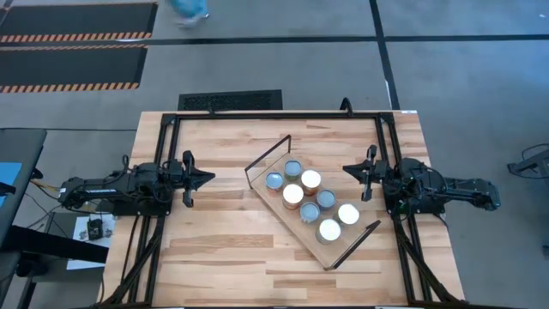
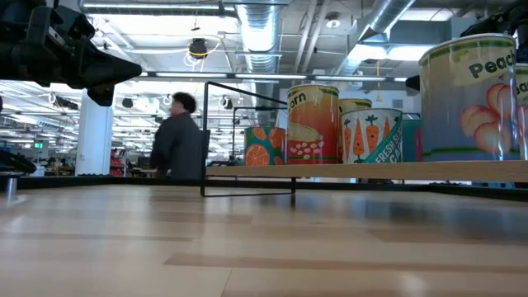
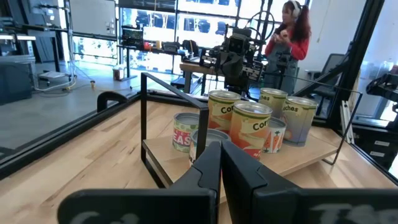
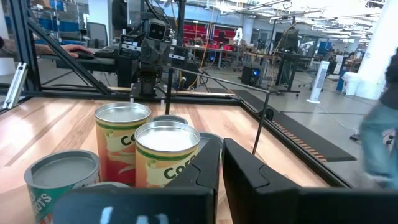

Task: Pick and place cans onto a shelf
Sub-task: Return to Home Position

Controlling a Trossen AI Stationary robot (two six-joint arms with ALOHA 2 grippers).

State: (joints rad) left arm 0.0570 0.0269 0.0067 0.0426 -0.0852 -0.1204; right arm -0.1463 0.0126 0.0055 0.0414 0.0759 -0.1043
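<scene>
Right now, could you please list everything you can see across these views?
cans: eight tops counted from above, silvery, white or pale-blue, with orange, green and tan labels, upright in two rows on the shelf.
shelf: one, pale wood with black wire ends, lying diagonally on the table.
table: one, slatted pale wood.
striped mats: two, black with orange-striped edges, on the floor beyond the table.
floor grille: one, black, by the table's far edge.
person in dark clothes: one, in the room behind.
person in a red top: one, in the room behind.
left pincer: dark, shut, empty, left of the shelf.
right pincer: dark, slightly open, empty, right of the shelf.
</scene>
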